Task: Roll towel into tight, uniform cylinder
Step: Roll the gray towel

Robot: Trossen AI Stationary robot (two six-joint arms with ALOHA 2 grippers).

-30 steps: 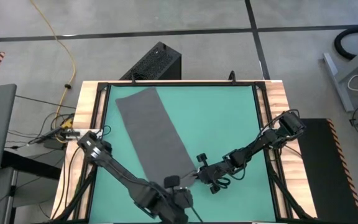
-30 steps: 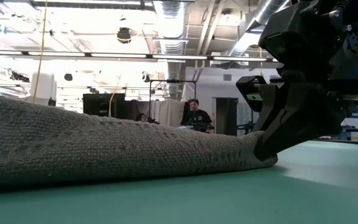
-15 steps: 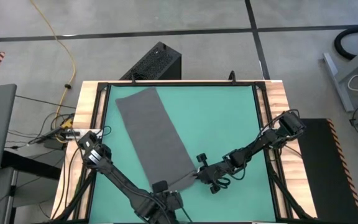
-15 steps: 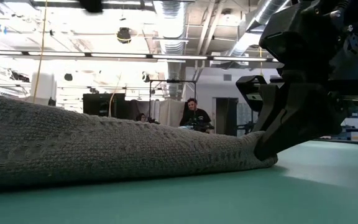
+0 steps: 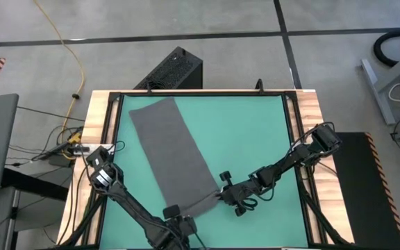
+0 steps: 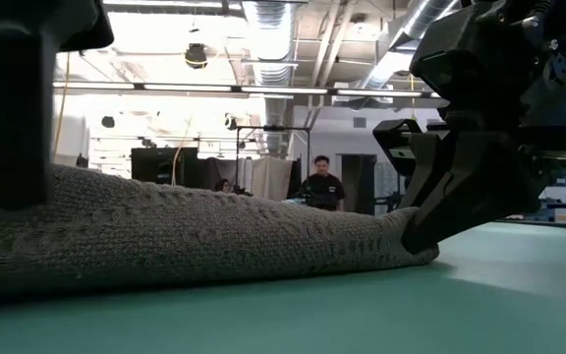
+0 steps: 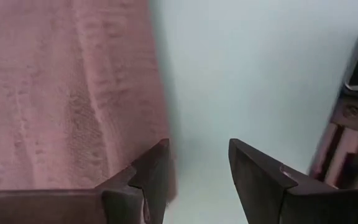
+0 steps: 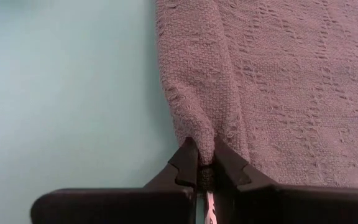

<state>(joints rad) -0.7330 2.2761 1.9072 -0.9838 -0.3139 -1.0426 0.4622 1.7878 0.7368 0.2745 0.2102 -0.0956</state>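
Note:
The dark grey towel (image 5: 172, 149) lies flat as a long strip on the teal table, running from the far left toward the near middle. My right gripper (image 5: 222, 195) is shut on its near right corner. My left gripper (image 5: 173, 212) hangs open at the towel's near left corner. In the left wrist view, one finger (image 7: 157, 168) stands over the towel's near edge (image 7: 160, 112) and the other finger (image 7: 250, 171) over bare table. Whether it touches the cloth, I cannot tell. In the low view the left gripper (image 6: 13, 108) shows as a dark block before the towel (image 6: 195, 236). My right gripper pinches the towel's near right corner (image 8: 204, 146) between its two fingers. The cloth puckers into a small fold there. The fingers (image 6: 430, 221) slant down from the table's right side. The corner (image 6: 411, 246) sits just at the table, and the remainder of the towel lies flat.
Bare teal surface (image 5: 248, 132) lies to the right of the towel. A black frame (image 5: 97, 139) borders the table. A black box (image 5: 176, 69) stands on the floor beyond the far edge. A person (image 6: 320, 187) stands far off in the room.
My left gripper has come down and toward the table's left, to the towel's near left corner, and now shows in the low view. The towel has not moved.

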